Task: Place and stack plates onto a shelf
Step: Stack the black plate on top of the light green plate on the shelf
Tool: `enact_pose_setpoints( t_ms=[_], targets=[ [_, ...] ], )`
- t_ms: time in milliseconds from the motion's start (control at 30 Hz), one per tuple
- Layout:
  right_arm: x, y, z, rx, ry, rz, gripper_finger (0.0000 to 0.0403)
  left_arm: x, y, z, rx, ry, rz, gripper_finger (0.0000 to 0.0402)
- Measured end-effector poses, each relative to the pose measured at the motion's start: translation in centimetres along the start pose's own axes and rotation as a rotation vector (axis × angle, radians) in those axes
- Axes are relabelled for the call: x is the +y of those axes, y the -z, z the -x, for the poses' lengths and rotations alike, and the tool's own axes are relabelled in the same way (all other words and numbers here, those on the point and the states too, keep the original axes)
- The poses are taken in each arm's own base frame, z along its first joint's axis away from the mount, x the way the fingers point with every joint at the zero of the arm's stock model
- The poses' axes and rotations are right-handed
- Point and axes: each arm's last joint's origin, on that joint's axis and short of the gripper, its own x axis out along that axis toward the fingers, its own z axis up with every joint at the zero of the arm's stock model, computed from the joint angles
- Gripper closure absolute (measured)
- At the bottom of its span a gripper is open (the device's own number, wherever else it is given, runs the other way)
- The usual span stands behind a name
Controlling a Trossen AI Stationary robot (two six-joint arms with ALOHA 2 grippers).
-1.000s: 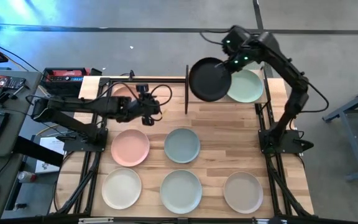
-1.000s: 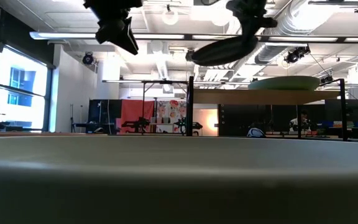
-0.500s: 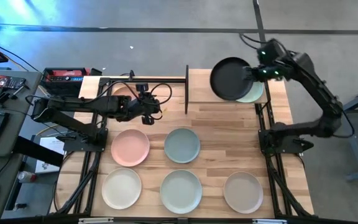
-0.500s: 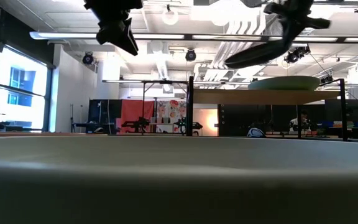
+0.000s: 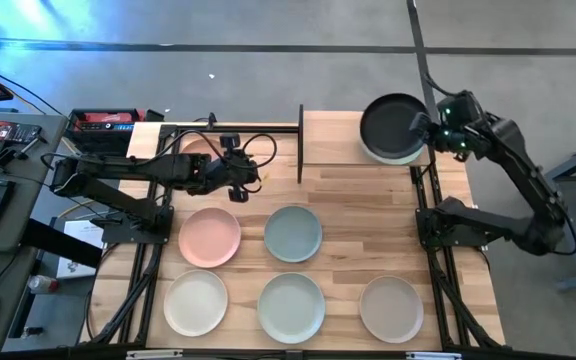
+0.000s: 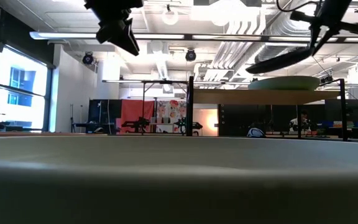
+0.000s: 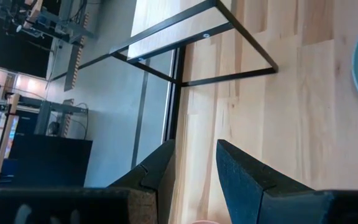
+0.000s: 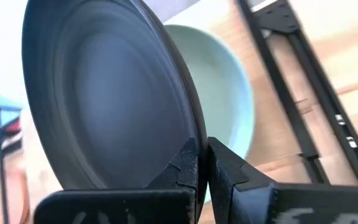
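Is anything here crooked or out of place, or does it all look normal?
Only one thing: the black plate hangs tilted in the air, pinched at its rim by the right gripper, above the pale green plate already on the shelf. The plates on the table lie flat and apart.

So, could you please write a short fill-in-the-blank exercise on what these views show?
1. The right end effector grips a ____ plate.
2. That plate hangs above a pale ____ plate on the shelf.
3. ____ plates lie on the tabletop in front of the shelf.

Missing words: black; green; five
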Motion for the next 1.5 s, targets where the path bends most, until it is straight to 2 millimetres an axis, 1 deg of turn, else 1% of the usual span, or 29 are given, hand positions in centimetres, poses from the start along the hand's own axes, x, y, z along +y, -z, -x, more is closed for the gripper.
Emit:
enact_pose_setpoints(
  t_ms=[467,933,1033,1267,1400,1500],
  targets=[
    [-0.1,0.4,-2.5,0.011,0.056,-0.053,0.0402,0.0,0.0,0.0,-0.003,0.005,0.000,0.0296],
    [-0.1,0.4,-2.5,-0.018,0.072,-0.043,0.0400,0.0,0.0,0.0,-0.003,0.005,-0.001,0.0296],
    [-0.1,0.4,-2.5,-0.017,0.072,-0.031,0.0385,0.0,0.0,0.0,-0.003,0.005,-0.001,0.0296],
    [-0.1,0.3,-2.5,-0.024,0.076,-0.035,0.0331,0.0,0.0,0.0,-0.003,0.005,-0.002,0.0296],
    [-0.2,0.4,-2.4,-0.026,0.071,-0.026,0.0316,0.0,0.0,0.0,-0.002,0.005,-0.002,0.0296],
    [-0.3,0.3,-1.7,-0.035,0.054,-0.015,0.0312,0.0,0.0,0.0,-0.002,0.005,-0.002,0.0296]
  ],
)
